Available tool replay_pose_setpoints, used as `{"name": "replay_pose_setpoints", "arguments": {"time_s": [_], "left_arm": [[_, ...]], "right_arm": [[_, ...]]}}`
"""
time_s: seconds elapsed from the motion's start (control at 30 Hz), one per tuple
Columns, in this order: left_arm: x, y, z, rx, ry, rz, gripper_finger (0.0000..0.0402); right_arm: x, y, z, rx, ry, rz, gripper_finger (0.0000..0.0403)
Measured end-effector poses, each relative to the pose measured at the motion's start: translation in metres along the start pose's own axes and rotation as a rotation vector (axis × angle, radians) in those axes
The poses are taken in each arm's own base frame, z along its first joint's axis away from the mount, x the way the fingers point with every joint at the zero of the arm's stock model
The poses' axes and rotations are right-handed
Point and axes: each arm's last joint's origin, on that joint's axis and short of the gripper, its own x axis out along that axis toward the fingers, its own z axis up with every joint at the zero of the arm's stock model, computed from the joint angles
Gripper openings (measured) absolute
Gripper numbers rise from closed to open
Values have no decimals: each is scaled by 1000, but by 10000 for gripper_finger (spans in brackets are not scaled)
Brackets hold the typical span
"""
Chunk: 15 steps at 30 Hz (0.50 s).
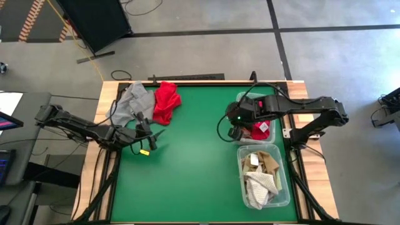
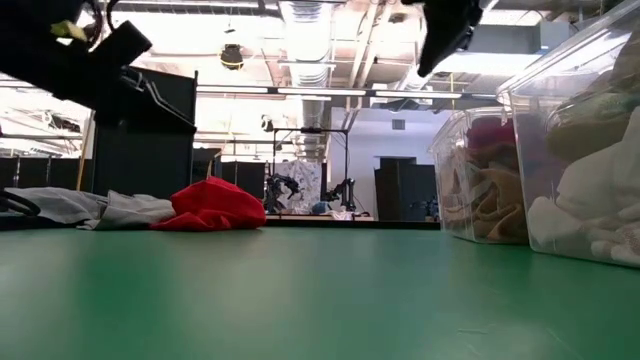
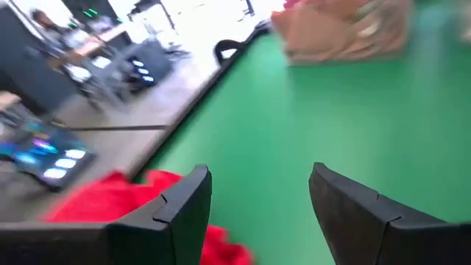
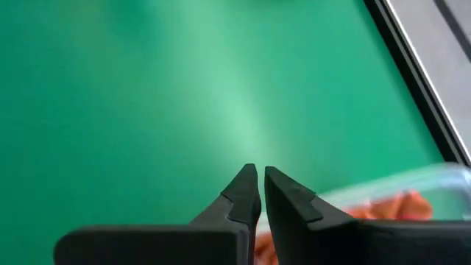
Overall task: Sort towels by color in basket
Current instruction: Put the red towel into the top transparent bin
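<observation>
A red towel (image 1: 166, 102) and a grey towel (image 1: 132, 103) lie crumpled on the green table (image 1: 187, 162) at its far left. My left gripper (image 1: 150, 136) hovers open just nearer than them; in its wrist view the red towel (image 3: 110, 202) shows beside one finger and bare table between the fingers. My right gripper (image 1: 235, 130) hangs shut and empty at the left rim of the far clear basket (image 1: 270, 106), which holds red and orange towels (image 1: 259, 130). The near basket (image 1: 281, 187) holds tan and white towels (image 1: 259, 178).
The two baskets stand one behind the other along the table's right edge. A wide bare stretch of green table lies between the towel pile and the baskets. The table has a wooden rim (image 1: 206, 82). Cables run beside both arms.
</observation>
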Motion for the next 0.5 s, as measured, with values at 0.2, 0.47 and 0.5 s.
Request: {"name": "replay_pose_setpoints", "arguments": {"time_s": [0.2,0.47,0.5], "left_arm": [[12,17,7,144,136,108,228],[44,30,-8,220,433,104,242],[48,30,-7,240,446,101,244]], "right_arm": [[1,18,7,-69,-96,44,82],[13,36,12,-163,-127,67,181],[15,38,12,-165,-128,69,192]]}}
